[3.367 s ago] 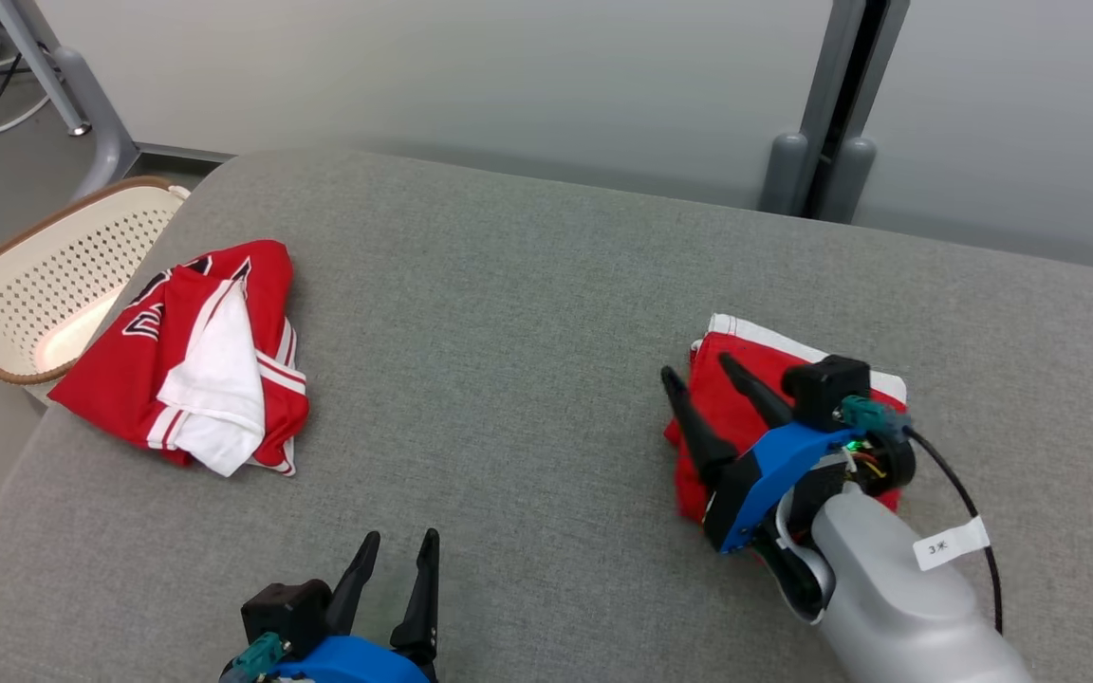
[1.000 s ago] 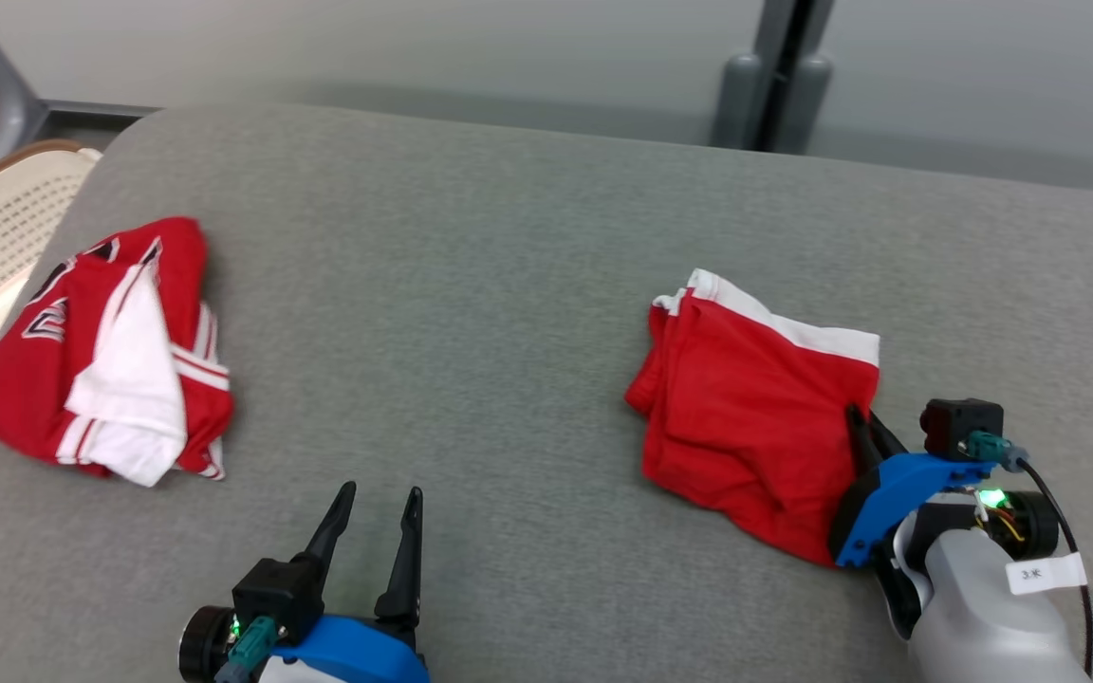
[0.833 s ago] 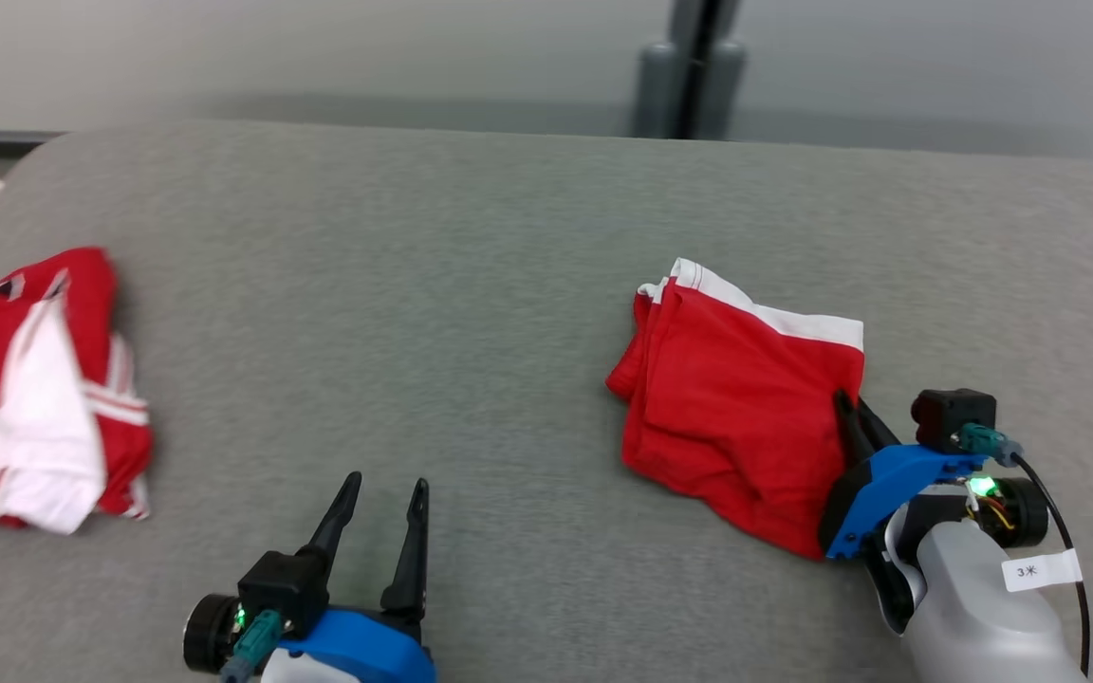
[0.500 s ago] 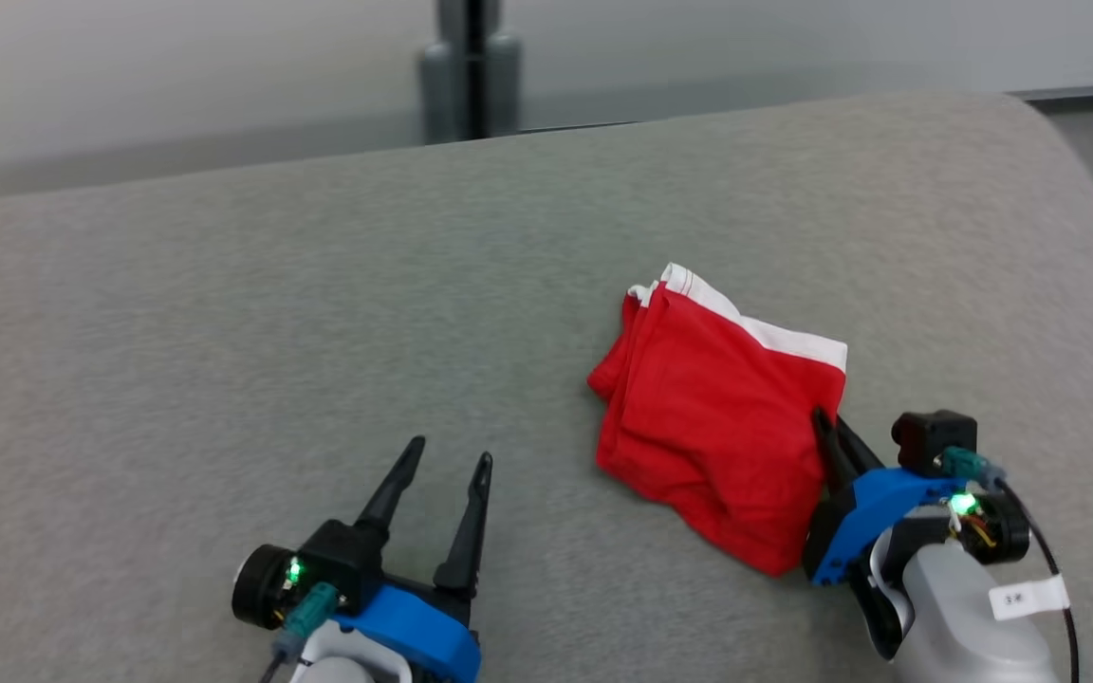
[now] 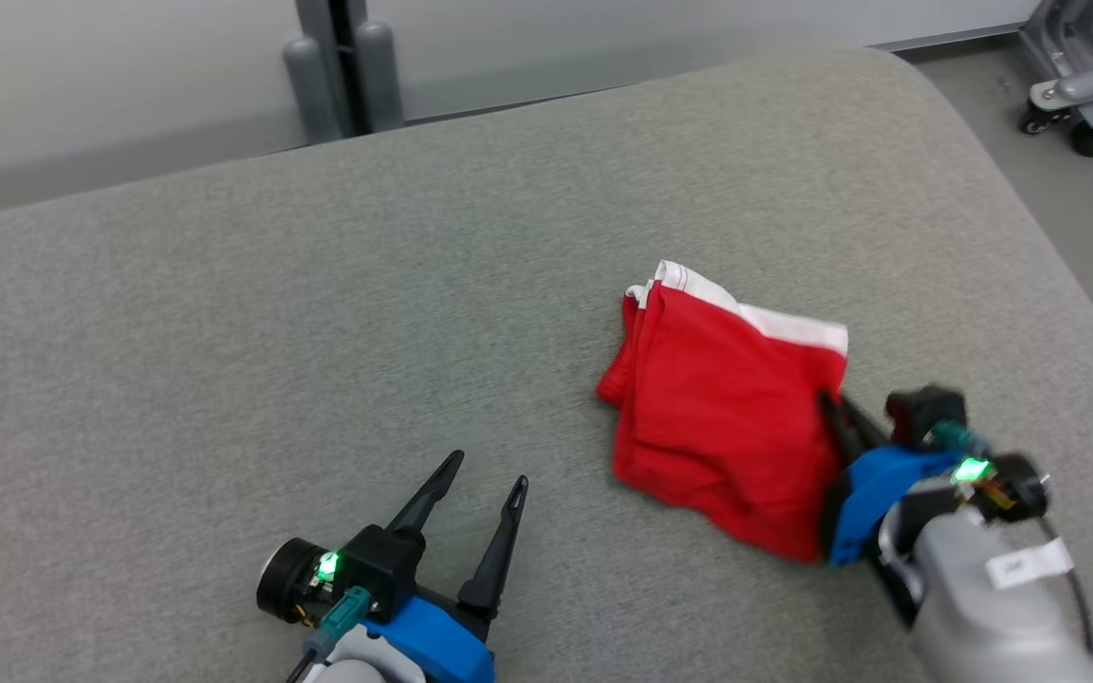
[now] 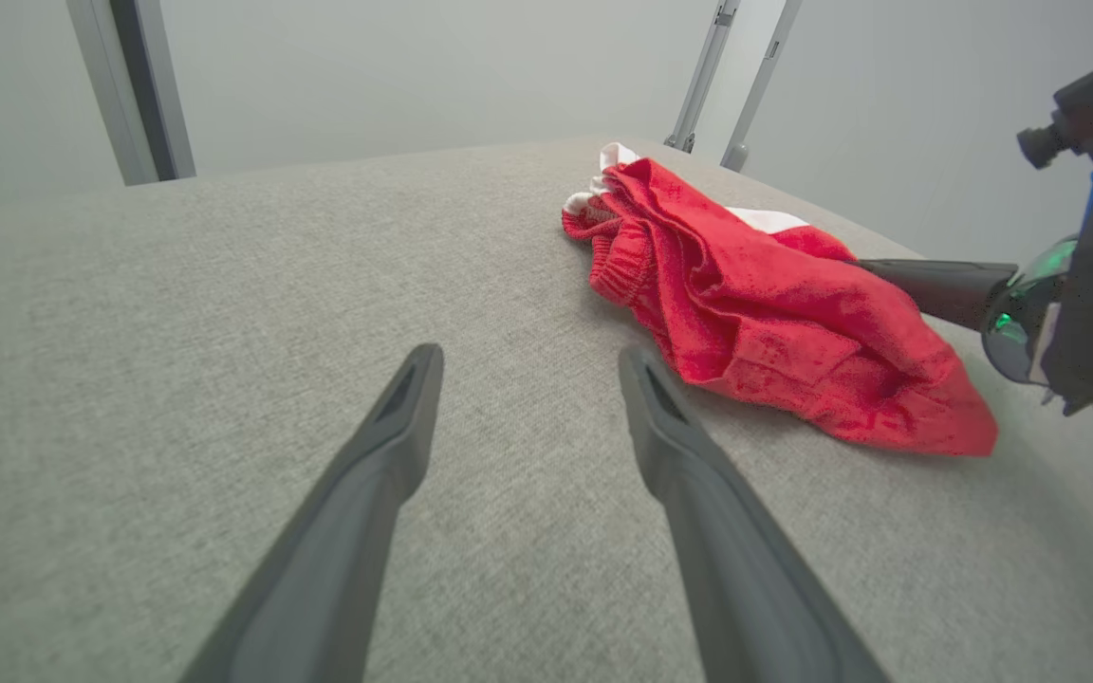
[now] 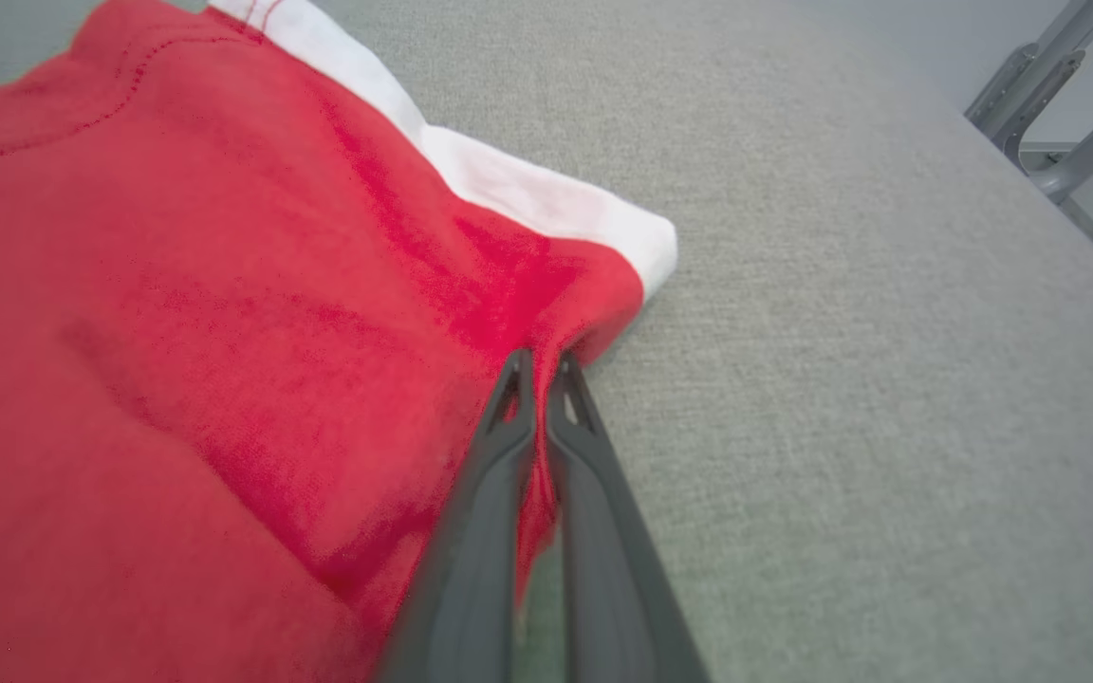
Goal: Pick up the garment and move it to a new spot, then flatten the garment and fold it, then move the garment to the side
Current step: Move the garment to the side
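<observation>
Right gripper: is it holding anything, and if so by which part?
The right gripper has its jaws shut on the red garment, pinching its side edge close to the white band's corner. The left gripper holds nothing.

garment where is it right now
In the head view the garment lies right of centre on the grey surface, its right edge pinched by the right gripper.

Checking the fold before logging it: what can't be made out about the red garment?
- Garment underside: all views, hidden by its top layer.
- Garment's near part: right wrist view, cut by the frame edges.
- Forearm label text: head view, motion-blurred.
</observation>
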`<state>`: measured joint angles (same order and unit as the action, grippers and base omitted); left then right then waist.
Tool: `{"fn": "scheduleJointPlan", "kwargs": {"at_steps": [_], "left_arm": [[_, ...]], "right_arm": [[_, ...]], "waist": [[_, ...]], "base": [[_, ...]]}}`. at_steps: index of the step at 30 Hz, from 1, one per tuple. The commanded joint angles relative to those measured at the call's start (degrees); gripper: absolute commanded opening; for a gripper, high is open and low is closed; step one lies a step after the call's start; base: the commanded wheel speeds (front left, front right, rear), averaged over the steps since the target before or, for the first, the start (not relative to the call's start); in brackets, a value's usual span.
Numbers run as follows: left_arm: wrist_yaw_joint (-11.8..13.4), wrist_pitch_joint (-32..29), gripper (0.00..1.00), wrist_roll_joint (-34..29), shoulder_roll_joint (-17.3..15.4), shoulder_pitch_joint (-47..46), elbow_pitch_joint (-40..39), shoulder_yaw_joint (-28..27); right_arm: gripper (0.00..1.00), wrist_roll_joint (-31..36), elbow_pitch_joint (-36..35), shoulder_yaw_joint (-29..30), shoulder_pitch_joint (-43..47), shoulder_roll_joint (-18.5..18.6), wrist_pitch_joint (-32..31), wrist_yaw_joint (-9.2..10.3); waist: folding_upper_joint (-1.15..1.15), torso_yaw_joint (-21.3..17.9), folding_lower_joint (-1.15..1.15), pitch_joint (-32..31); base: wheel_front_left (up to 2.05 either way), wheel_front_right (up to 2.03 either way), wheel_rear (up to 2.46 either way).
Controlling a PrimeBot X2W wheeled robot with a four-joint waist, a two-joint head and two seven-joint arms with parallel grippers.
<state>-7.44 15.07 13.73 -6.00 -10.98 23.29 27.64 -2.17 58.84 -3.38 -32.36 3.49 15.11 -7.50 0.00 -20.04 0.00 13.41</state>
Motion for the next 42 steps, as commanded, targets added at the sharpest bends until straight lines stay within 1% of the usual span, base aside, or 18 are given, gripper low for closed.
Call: {"fn": "scheduleJointPlan", "kwargs": {"at_steps": [1,9,13,16,21,23,24,26,27,28,29,30,33,36,39,42], "left_arm": [[-0.1,0.2,1.00,0.4,-0.8,-1.0,0.2,0.0],[-0.1,0.1,1.00,0.8,-2.2,-1.7,-0.2,-0.5],[-0.1,0.2,1.00,1.3,-2.1,-2.6,-0.6,-1.3],[-0.1,0.2,1.00,1.2,-2.4,-3.3,-1.3,-1.1],[-0.1,0.1,1.00,1.0,-2.3,-4.3,-2.0,-1.2],[-0.1,0.1,1.00,1.1,-2.2,-4.7,-2.1,-1.4],[-0.1,0.1,1.00,1.1,-2.2,-4.7,-2.1,-1.4],[-0.1,0.1,1.00,1.1,-2.2,-4.8,-2.1,-1.7],[-0.1,0.1,1.00,1.1,-2.2,-4.9,-2.1,-1.8],[-0.1,0.1,1.00,1.1,-2.2,-4.9,-2.0,-2.0],[-0.1,0.1,1.00,1.1,-2.2,-5.0,-2.0,-2.1],[-0.1,0.1,1.00,1.1,-2.2,-5.1,-1.9,-2.2],[-0.1,0.1,1.00,1.1,-1.9,-5.0,-1.6,-2.8],[-0.1,0.1,1.00,0.9,-1.4,-4.3,-1.4,-4.4],[-0.1,0.1,1.00,0.6,-1.0,-3.2,-0.9,-6.6],[-0.1,0.2,1.00,0.2,-0.5,-2.4,-0.5,-9.6]], "right_arm": [[0.00,2.2,0.7,0.7,-3.0,2.6,-0.2,0.02],[0.00,9.5,2.5,7.0,-12.2,13.0,-3.6,0.02],[0.00,11.7,3.1,11.2,-16.3,17.7,-6.7,0.02],[0.00,13.8,2.3,14.5,-18.5,20.4,-8.7,0.02],[0.00,17.9,0.0,22.3,-19.1,23.6,-11.1,0.02],[0.00,19.7,-1.3,25.7,-18.7,23.3,-11.6,0.02],[0.00,19.7,-1.3,25.7,-18.7,23.3,-11.6,0.02],[0.00,21.7,-2.6,28.5,-18.1,22.3,-12.2,0.02],[0.08,22.5,-3.6,30.1,-18.0,22.0,-12.1,0.02],[0.34,23.6,-4.8,31.5,-18.0,21.5,-11.5,0.02],[0.81,24.4,-5.8,32.8,-18.1,20.8,-11.0,0.02],[1.00,25.4,-6.8,34.0,-18.2,20.0,-10.4,0.02],[1.00,27.8,-8.9,36.7,-18.3,17.2,-8.4,0.02],[1.00,28.9,-9.4,36.9,-18.8,13.8,-5.2,0.02],[1.00,28.1,-8.7,35.1,-19.8,10.2,-2.0,0.02],[1.00,26.3,-7.7,31.7,-19.2,6.2,-0.3,0.02]], "waist": [[0.00,1.6,0.00,1.2],[0.00,8.0,0.00,4.9],[0.00,10.7,0.00,7.0],[0.00,12.5,0.00,8.3],[0.00,14.6,0.00,9.4],[0.00,15.0,0.00,9.6],[0.00,15.0,0.00,9.6],[0.00,15.3,0.00,9.7],[0.00,15.3,0.00,9.8],[0.00,15.3,0.00,9.8],[0.00,15.3,0.00,9.8],[0.00,15.3,0.00,9.7],[0.00,15.3,0.00,8.8],[0.00,15.4,0.00,7.1],[0.00,15.6,0.00,5.3],[0.00,16.2,0.00,3.1]], "base": [[0.00,0.00,0.00],[0.00,0.00,0.00],[0.00,0.00,0.00],[0.00,0.00,0.00],[0.00,0.00,0.00],[0.00,0.00,0.00],[0.00,0.00,0.00],[0.00,0.00,0.00],[0.00,0.00,0.00],[0.00,0.00,0.00],[0.00,0.00,0.00],[0.00,0.00,0.00],[0.00,0.00,0.00],[0.00,0.00,0.00],[0.00,0.00,0.00],[0.00,0.00,0.00]]}}
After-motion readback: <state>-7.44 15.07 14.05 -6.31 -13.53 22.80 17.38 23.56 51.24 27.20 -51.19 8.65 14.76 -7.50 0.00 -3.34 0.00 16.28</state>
